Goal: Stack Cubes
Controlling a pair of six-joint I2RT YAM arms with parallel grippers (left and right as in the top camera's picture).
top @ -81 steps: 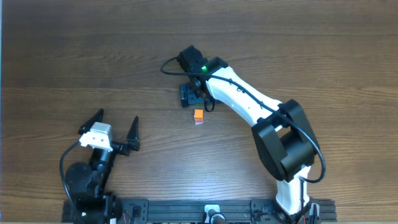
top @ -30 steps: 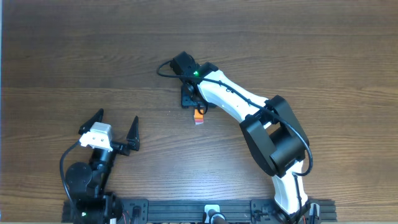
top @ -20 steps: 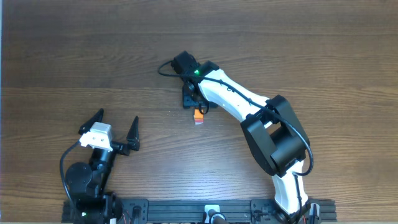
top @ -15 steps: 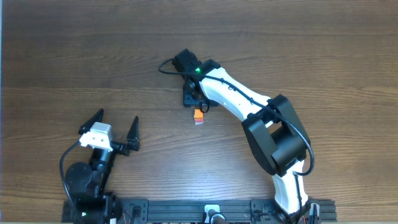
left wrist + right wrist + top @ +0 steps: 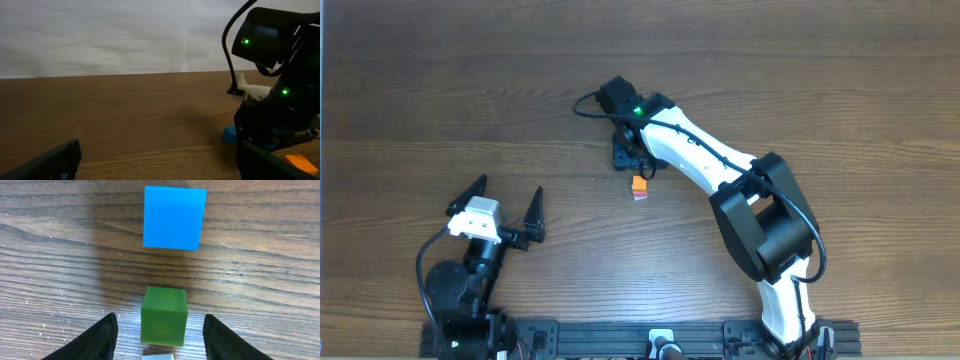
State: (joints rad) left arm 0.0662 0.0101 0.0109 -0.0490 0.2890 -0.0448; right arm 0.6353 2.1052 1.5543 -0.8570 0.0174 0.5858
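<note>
Nearest the arm bases, the left pincer sits low over the dark brown wooden tabletop, spread wide with nothing between its black fingers, well apart from the cubes. Farther out, near the middle of the tabletop, a small orange cube rests on the wood, with a small pale thing touching its near side; what that is cannot be told. Just beyond the orange cube the right arm reaches in from its base, and the right pincer hangs pointing down at the tabletop. Its jaws stand wide, one on each side of a small green cube, with a gap of bare wood between each finger and the cube, so it grips nothing. The green cube sits on the tabletop. Beyond it, close but not touching, a larger-looking bright blue cube lies flat on the wood, roughly in line with the green one.
</note>
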